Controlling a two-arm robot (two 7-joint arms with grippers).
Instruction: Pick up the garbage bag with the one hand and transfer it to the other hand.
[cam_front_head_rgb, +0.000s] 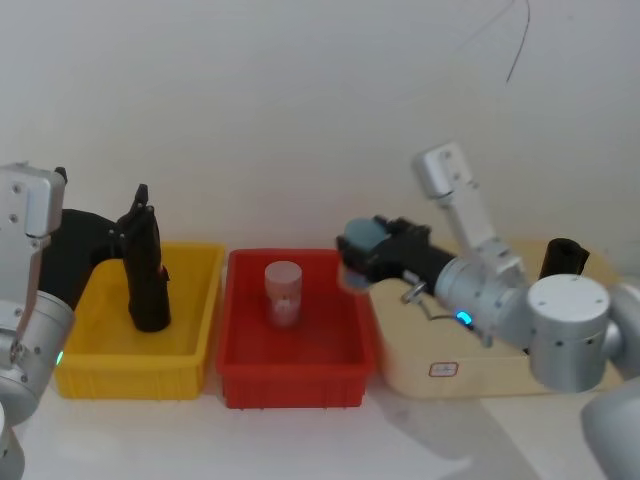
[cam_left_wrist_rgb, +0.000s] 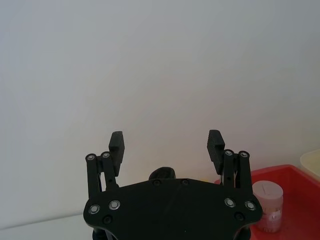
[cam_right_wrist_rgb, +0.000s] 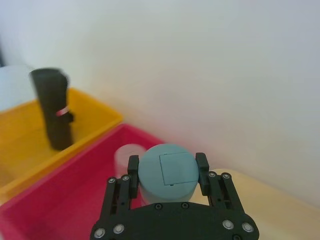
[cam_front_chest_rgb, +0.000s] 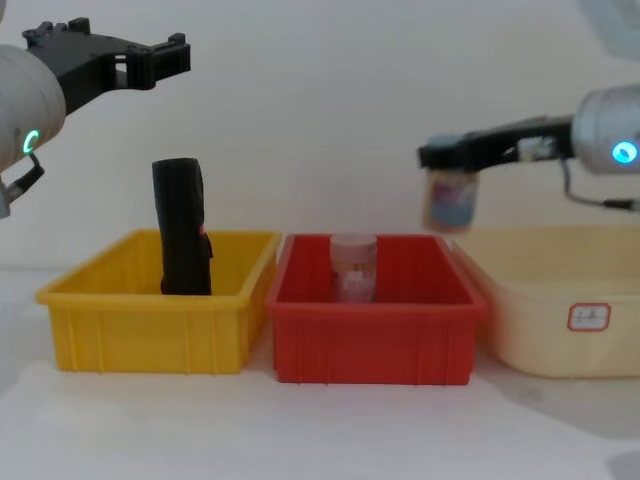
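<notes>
Right gripper (cam_right_wrist_rgb: 167, 172) clamps a blue-capped jar (cam_right_wrist_rgb: 167, 172) over the red bin (cam_front_chest_rgb: 372, 335). Left gripper (cam_front_chest_rgb: 150, 58), spread open, hovers above the garbage bag (cam_front_chest_rgb: 181, 227) standing untouched in the yellow bin (cam_front_chest_rgb: 150, 325); next: stay still, open.

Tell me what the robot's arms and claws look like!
The arms are silver-grey rounded tubes, each with a small glowing light, green on the left arm, blue on the right arm. The left gripper and right gripper are black, with ridged finger pads and shiny silver screws.
</notes>
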